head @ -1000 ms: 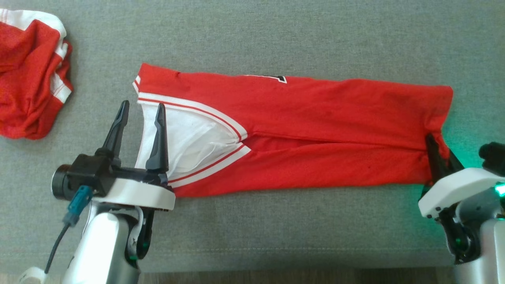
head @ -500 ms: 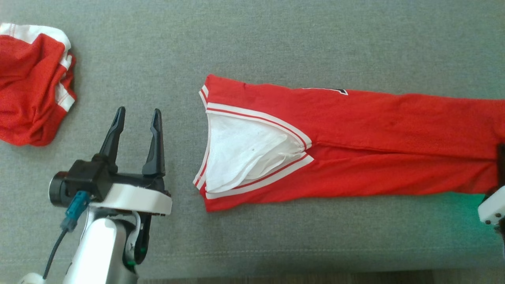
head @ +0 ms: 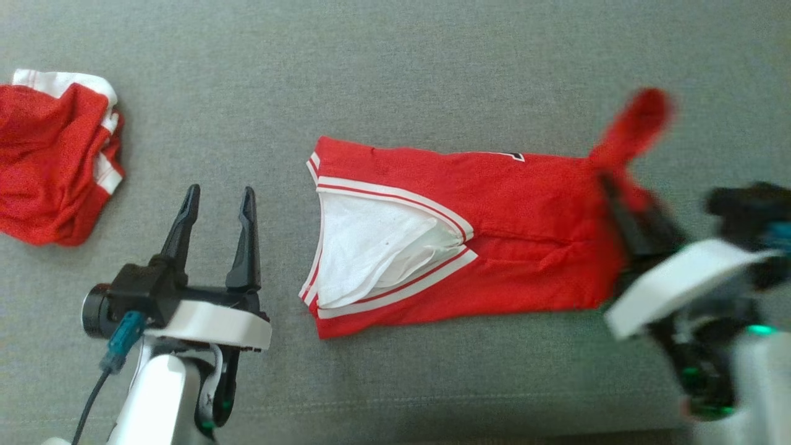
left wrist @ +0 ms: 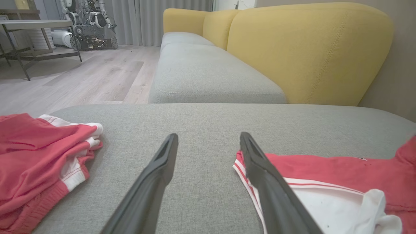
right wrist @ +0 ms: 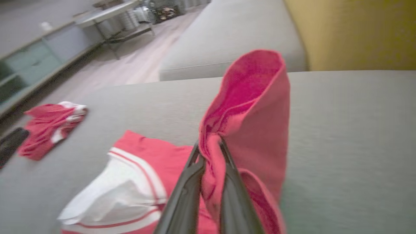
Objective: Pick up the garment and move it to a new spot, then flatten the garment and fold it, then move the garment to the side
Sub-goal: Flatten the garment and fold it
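The garment [head: 494, 247] is a red jersey with white trim, lying as a long strip on the grey cushion [head: 432, 62]. Its white-lined neck end points left. My right gripper [head: 618, 191] is shut on the garment's right end and holds it raised above the strip, blurred by motion. In the right wrist view the pinched red cloth [right wrist: 253, 107] stands up in a loop between my closed right gripper [right wrist: 209, 144] fingers. My left gripper [head: 221, 190] is open and holds nothing, just left of the neck end. The left wrist view has the left gripper [left wrist: 208, 136] beside the garment [left wrist: 325, 172].
A second red and white garment [head: 55, 161] lies crumpled at the cushion's far left, also in the left wrist view [left wrist: 39, 156]. A yellow sofa back [left wrist: 308, 48] rises behind the cushion. The cushion's front edge [head: 432, 426] runs along the bottom.
The garment slid right, away from my left gripper. My right gripper then lifted the right end and swung it back to the left. The left arm stayed nearly still.
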